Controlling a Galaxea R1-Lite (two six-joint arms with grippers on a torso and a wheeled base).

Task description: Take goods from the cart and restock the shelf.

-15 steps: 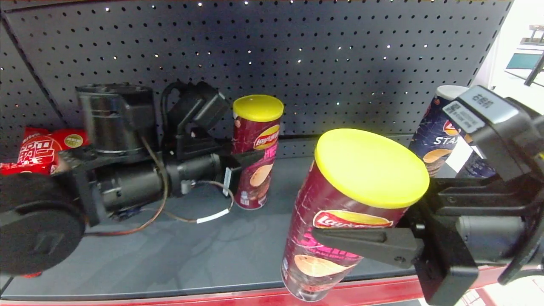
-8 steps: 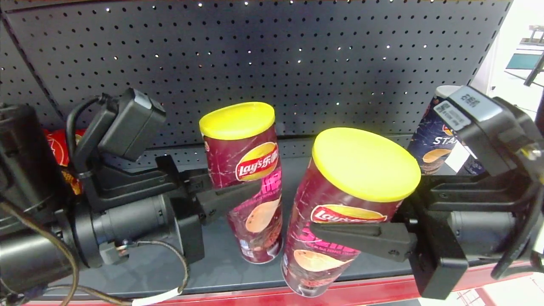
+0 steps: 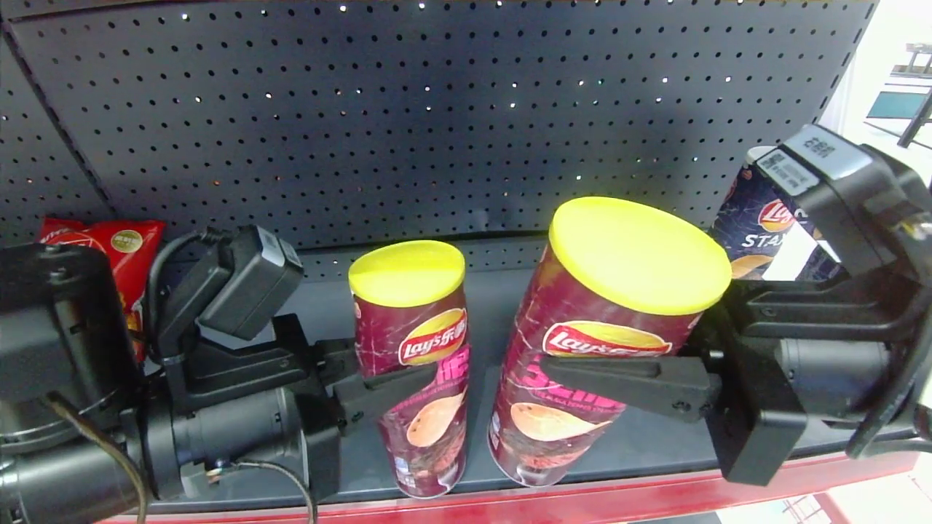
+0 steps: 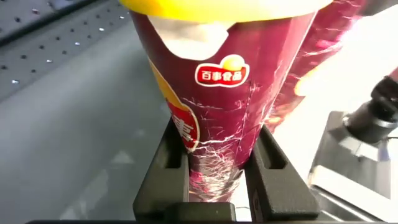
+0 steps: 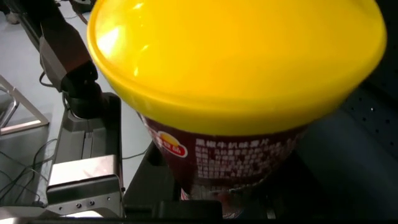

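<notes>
2 robot arms are holding 2 chip cans over a dark grey shelf (image 3: pixel 655 445) with a red front lip (image 3: pixel 582 503) and a perforated back panel (image 3: pixel 437 109).

The left pincer (image 3: pixel 415 393) (image 4: pixel 217 174) is clenching around the middle of a maroon chip can with a yellow lid (image 3: pixel 411 327) (image 4: pixel 230 106). In the left wrist view, its 2 black fingers (image 4: pixel 165 171) are pressing against opposite sides of the can. This can is standing close to upright, with its base down at the shelf just behind the red lip. Whether the base is touching the shelf is not clear.

The right pincer (image 3: pixel 582 360) is grasping a second maroon chip can with a yellow lid (image 3: pixel 582 407) (image 5: pixel 236 81) around its middle. 1 black finger (image 3: pixel 619 380) is lying across the can's front. This can is leaning, its lid tipping back toward the right pincer's wrist and its base pointing toward the left pincer. Its base is also sitting low by the red lip.

The 2 cans are hanging just beside each other between the 2 pincers, with a narrow gap between them.

A red snack bag (image 3: pixel 135 247) is lying behind the left pincer's arm, on the side away from the right pincer. A dark blue can (image 3: pixel 757 218) is standing behind the right pincer's wrist, near the back panel.
</notes>
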